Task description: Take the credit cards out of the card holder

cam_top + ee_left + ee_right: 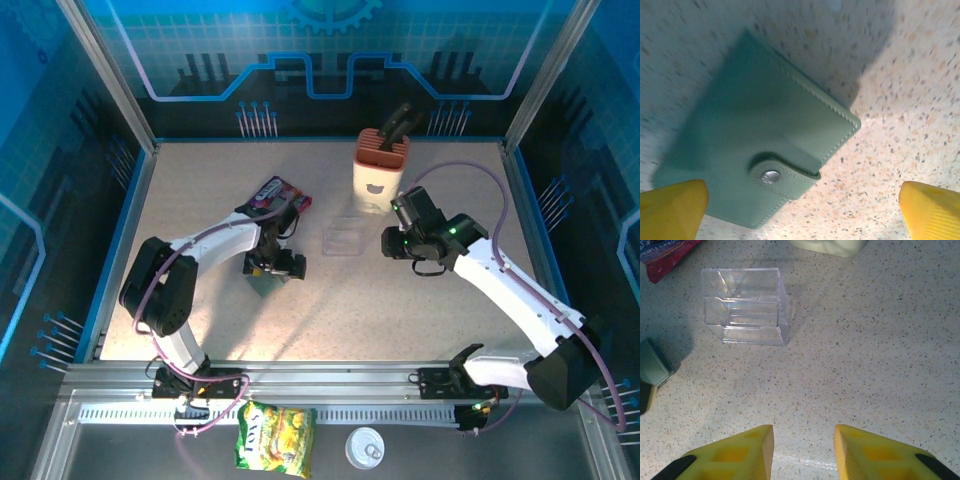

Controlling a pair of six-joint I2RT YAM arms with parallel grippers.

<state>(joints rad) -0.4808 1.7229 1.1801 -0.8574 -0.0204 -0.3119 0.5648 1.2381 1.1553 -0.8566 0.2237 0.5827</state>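
Lying snapped shut, contents hidden, the card holder (760,145) sits under wide-open left jaws; right jaws part-open, empty.

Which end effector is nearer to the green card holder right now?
Left. The left end effector hangs right over the card holder, jaws wide open. The right end effector sits off to the right, beyond the clear box.
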